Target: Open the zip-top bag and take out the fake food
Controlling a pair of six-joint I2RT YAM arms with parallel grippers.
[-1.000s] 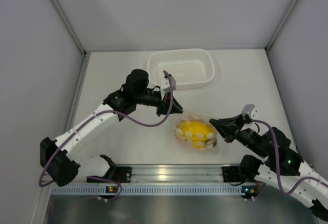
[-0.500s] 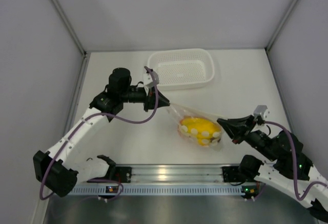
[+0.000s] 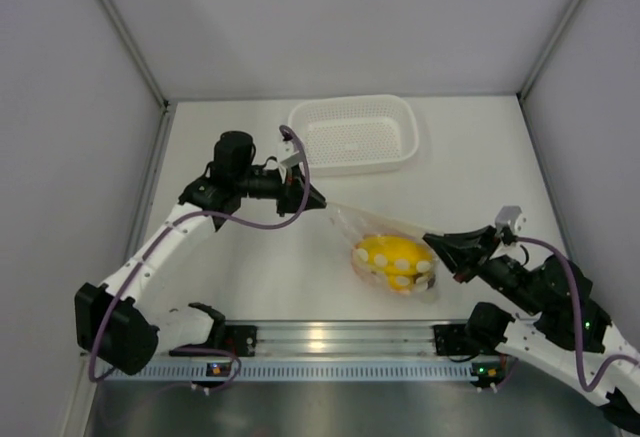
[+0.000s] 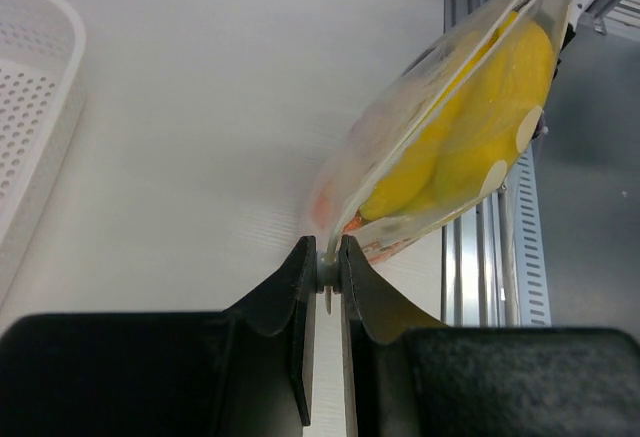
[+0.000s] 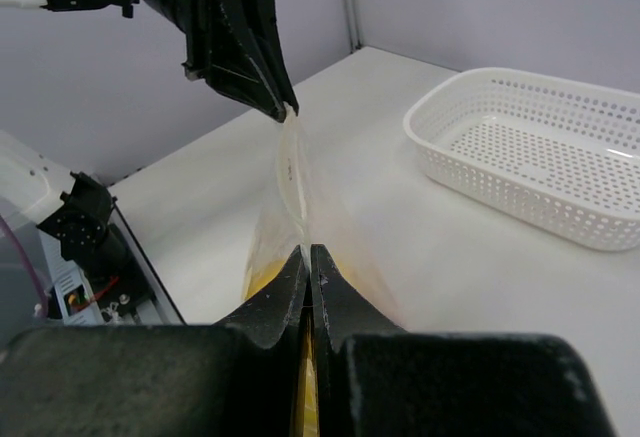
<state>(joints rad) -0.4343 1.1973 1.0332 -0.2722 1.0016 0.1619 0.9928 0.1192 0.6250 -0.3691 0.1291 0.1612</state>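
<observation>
The clear zip-top bag (image 3: 392, 260) hangs stretched between both grippers, just above the table. Through it shows the fake food (image 3: 385, 254), mostly a yellow piece (image 4: 487, 129) with orange bits beneath. My left gripper (image 3: 321, 202) is shut on the small tab at the bag's left top end (image 4: 327, 269). My right gripper (image 3: 429, 243) is shut on the bag's right top edge, and the film (image 5: 296, 185) runs from its tips (image 5: 309, 250) up to the left gripper (image 5: 284, 109). The bag's top seam looks taut; I cannot tell how far it is unzipped.
A white perforated basket (image 3: 352, 100) stands at the back of the table, with nothing showing in it (image 5: 470, 107). An aluminium rail (image 3: 320, 338) runs along the near edge under the bag's right side (image 4: 482, 257). Grey walls close in the sides.
Over the last second the left gripper drew left and the right gripper drew right, stretching the bag's top between them. The bag's load shifted slightly right.
</observation>
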